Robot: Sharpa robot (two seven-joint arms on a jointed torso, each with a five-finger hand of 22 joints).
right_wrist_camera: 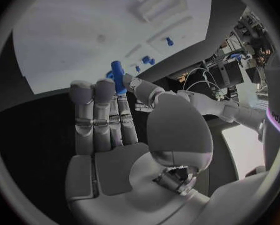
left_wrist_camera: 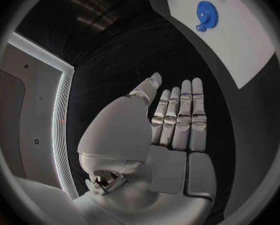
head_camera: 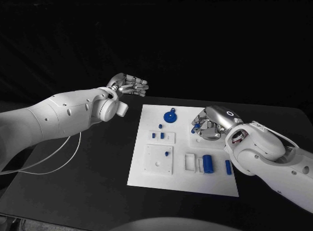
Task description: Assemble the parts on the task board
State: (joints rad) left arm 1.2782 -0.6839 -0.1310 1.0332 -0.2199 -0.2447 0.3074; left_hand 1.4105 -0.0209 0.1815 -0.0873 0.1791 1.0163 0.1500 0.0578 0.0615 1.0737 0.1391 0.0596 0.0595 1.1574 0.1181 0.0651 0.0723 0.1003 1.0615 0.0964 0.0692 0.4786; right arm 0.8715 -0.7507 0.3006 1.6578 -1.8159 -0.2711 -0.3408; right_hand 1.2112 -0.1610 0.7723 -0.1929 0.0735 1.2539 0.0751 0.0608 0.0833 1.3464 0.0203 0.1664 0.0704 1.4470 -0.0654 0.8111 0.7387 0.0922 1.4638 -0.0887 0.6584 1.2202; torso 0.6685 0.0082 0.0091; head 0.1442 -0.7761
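Looking down from the head view, we are seeing the task board lying in the middle of the black table, with bare table running along its near edge and its left edge. Nearest on the board, a blue cylinder and a slimmer blue bar are lying beside white holders, close to the right edge. Farther in, our right hand is reaching over the board's right side, pinching a blue peg between thumb and fingers, well above the white surface. A blue gear is sitting near the far edge. Beyond the far left corner, our left hand is hovering over bare table, off the board, fingers straight, side by side, holding nothing.
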